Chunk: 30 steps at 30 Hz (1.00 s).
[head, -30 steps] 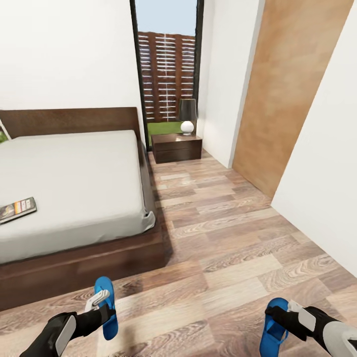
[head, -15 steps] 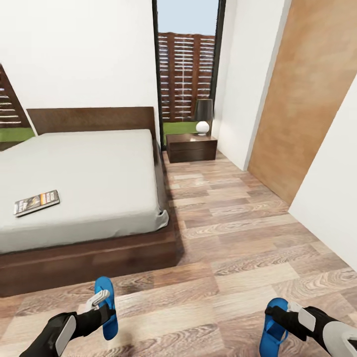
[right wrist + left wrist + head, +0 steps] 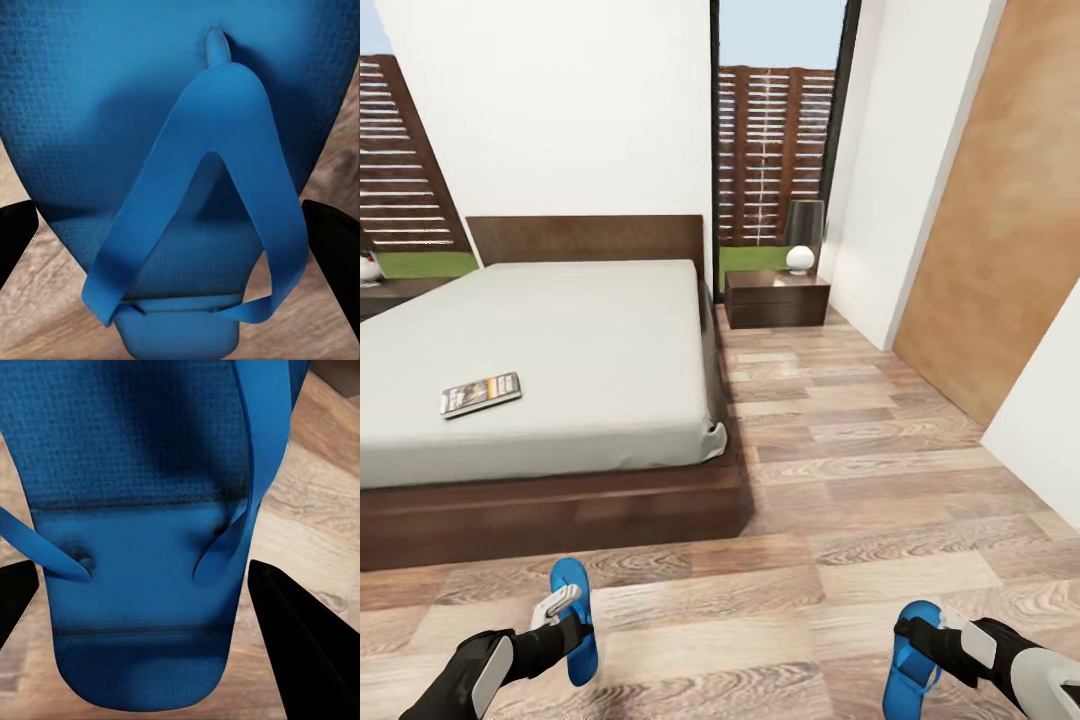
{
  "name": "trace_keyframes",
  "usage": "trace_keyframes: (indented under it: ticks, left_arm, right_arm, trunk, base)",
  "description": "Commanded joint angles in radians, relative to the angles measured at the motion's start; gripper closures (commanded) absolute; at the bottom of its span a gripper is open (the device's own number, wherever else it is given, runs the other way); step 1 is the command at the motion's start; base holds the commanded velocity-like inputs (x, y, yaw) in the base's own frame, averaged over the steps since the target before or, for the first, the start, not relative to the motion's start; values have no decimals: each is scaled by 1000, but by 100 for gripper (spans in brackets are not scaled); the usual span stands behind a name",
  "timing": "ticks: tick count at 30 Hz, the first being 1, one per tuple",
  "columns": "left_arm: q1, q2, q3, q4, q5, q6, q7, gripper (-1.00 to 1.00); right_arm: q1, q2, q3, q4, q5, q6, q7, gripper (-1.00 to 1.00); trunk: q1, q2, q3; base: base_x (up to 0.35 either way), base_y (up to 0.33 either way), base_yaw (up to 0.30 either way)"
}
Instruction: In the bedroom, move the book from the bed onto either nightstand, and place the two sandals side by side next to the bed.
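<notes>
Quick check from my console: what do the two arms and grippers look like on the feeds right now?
In the head view, both forearms are black with light grey panels. The left gripper and right gripper are black, each with a pale grey plate on top. In the wrist views, the fingers are plain matte black wedges. No cables or markings visible.
</notes>
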Motion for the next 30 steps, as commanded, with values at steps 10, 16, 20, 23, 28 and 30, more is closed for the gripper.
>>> trace_keyframes:
  ticks: [10,16,20,23,28,30]
  left_arm:
    - [-1,0,6,0,2,8,-4,100]
    - [-1,0,6,0,2,9,-4,100]
    - [-1,1,6,1,2,9,-4,100]
    - [-1,1,6,1,2,9,-4,100]
    - [-1,1,6,1,2,9,-4,100]
    - [-1,2,6,1,2,9,-4,100]
  right_arm:
    - [-1,0,0,2,-1,1,4,100]
    - [-1,0,0,2,-1,1,4,100]
    - [-1,0,-1,2,-1,1,4,100]
    - [-1,0,-2,2,-1,1,4,100]
    - [-1,0,-3,2,1,1,8,100]
    - [-1,0,-4,2,1,1,10,100]
  trunk:
    - [0,0,-1]
    - [0,0,-1]
    - [0,0,-1]
    - [0,0,-1]
    - [0,0,-1]
    - [0,0,-1]
  base:
    - [0,0,203]
    - [0,0,203]
    - [0,28,202]
    - [0,81,193]
    - [0,103,119]
    - [0,73,36]
